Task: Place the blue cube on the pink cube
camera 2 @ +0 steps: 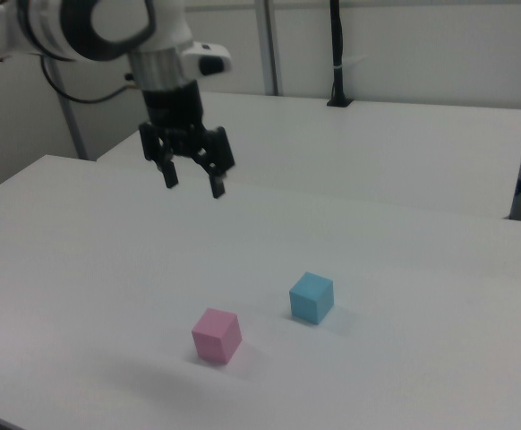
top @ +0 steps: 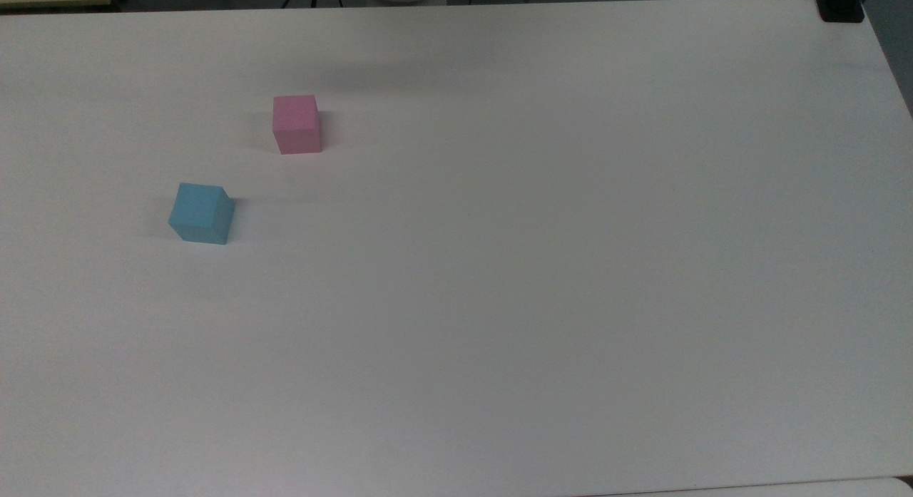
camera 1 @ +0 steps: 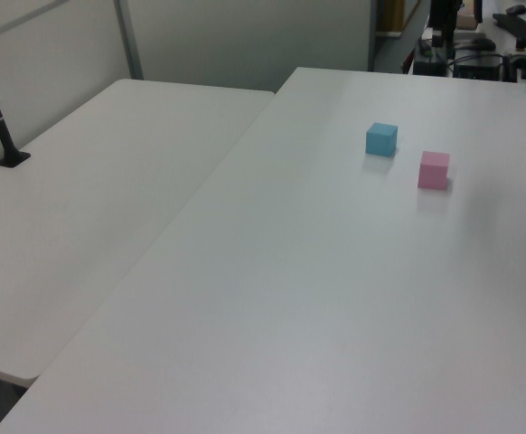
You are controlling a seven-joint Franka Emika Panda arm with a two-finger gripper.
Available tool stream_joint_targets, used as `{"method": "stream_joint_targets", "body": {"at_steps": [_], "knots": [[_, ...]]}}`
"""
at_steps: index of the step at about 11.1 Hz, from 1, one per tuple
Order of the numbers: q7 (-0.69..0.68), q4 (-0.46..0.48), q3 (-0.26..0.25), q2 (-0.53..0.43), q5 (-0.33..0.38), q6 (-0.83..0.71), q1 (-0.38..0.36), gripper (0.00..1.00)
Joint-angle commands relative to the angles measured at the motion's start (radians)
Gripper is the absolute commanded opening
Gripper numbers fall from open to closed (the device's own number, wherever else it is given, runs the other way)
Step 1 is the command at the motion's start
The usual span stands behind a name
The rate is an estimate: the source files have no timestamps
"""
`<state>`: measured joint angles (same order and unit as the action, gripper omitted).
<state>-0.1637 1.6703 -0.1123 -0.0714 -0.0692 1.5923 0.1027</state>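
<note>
1. The arm [camera 2: 90, 27] is cut off by the right view's top and left edges, so its base is not seen.
2. A black mount [top: 842, 5] at the table's far corner is cut by the top view's upper edge.
3. The clutter [camera 1: 480, 36] beyond the table in the left view is too small to be identified.

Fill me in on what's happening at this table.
A robot arm's gripper hangs open above the white table, holding nothing. The blue cube and the pink cube sit apart on the tabletop, neither touched. In the right view the gripper is well above and to the left of both cubes, so stacking blue on pink has not started.
</note>
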Motion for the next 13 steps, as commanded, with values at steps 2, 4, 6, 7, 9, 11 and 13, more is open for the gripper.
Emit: {"method": "stream_joint_targets", "body": {"at_steps": [2, 4, 6, 7, 9, 11, 13], "knots": [[-0.192, 0.015, -0.006, 0.112, 0.017, 0.125, 0.101, 1.0], [-0.186, 0.038, -0.006, 0.192, 0.017, 0.284, 0.144, 1.0], [-0.175, 0.112, -0.006, 0.264, 0.019, 0.51, 0.15, 1.0], [-0.168, 0.129, -0.006, 0.309, 0.02, 0.596, 0.149, 1.0], [-0.091, 0.123, -0.004, 0.389, 0.02, 0.678, 0.14, 1.0], [-0.039, 0.12, 0.003, 0.436, 0.02, 0.745, 0.137, 1.0], [0.042, 0.118, 0.017, 0.456, 0.022, 0.779, 0.138, 1.0]]}}
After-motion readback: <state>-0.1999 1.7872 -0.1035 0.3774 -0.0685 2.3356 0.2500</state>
